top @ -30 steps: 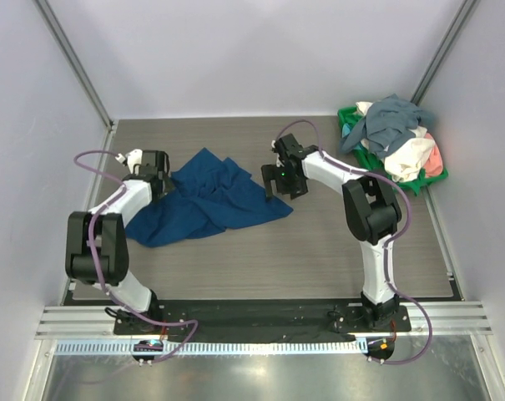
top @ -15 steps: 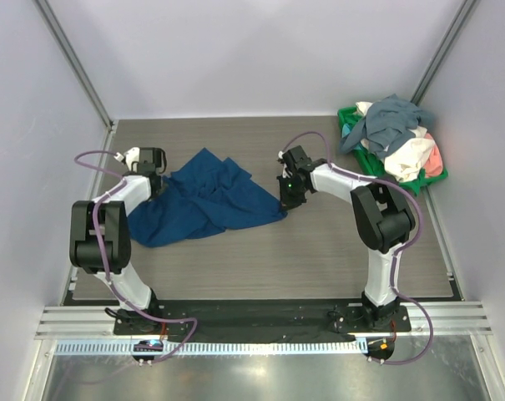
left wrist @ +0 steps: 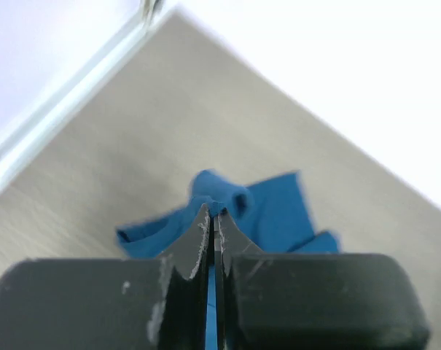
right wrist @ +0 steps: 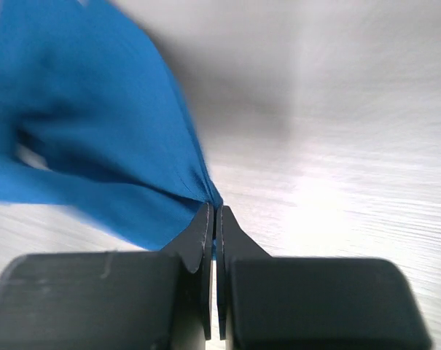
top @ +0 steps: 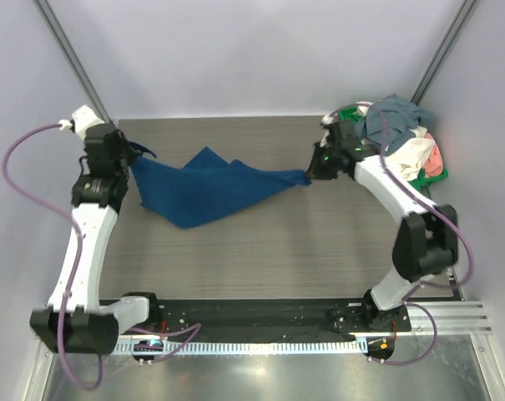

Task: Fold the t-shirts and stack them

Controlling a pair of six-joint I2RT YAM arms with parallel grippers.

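Note:
A dark blue t-shirt hangs between my two grippers, its middle still on the table. My left gripper is shut on its left corner, high at the back left. In the left wrist view the blue t-shirt bunches just past that gripper. My right gripper is shut on the shirt's right tip. In the right wrist view the cloth fans out to the left from the gripper. More t-shirts, grey-blue, white and salmon-pink, lie heaped at the back right.
A green plastic basket under the heap stands in the back right corner against the wall. The grey wood-grain table is walled on three sides. Both arm bases sit on the black rail at the near edge.
Both grippers have shut on opposite corners of the blue shirt and moved apart and upward. The crumpled shirt is now being pulled out between them.

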